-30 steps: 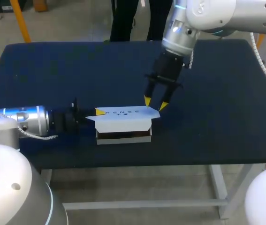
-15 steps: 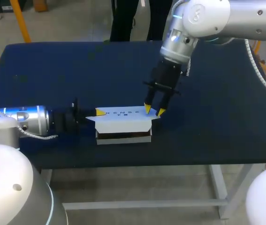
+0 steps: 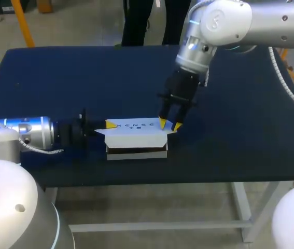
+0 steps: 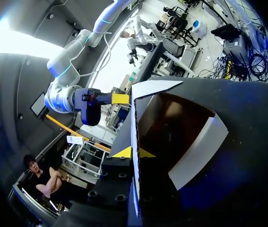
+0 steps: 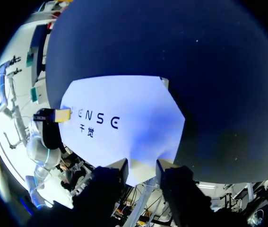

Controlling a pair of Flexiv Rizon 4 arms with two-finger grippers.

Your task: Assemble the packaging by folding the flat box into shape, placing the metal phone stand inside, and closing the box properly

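Cardboard box (image 3: 136,151) set on dark table (image 3: 84,72) near its front edge, white lid flap (image 3: 135,133) pinched at left end by left gripper (image 4: 133,152) (flap seen edge-on between the tips), right gripper (image 3: 169,124) held narrowly parted at flap's right end.

box (image 3: 136,136) near table's (image 3: 84,78) front edge, between left claw (image 3: 109,124) and right claw (image 3: 169,124)

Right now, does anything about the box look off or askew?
Nothing damaged. The white lid of the box stands open, dark interior showing at the front. The left gripper pinches one end; the right gripper sits at the other.
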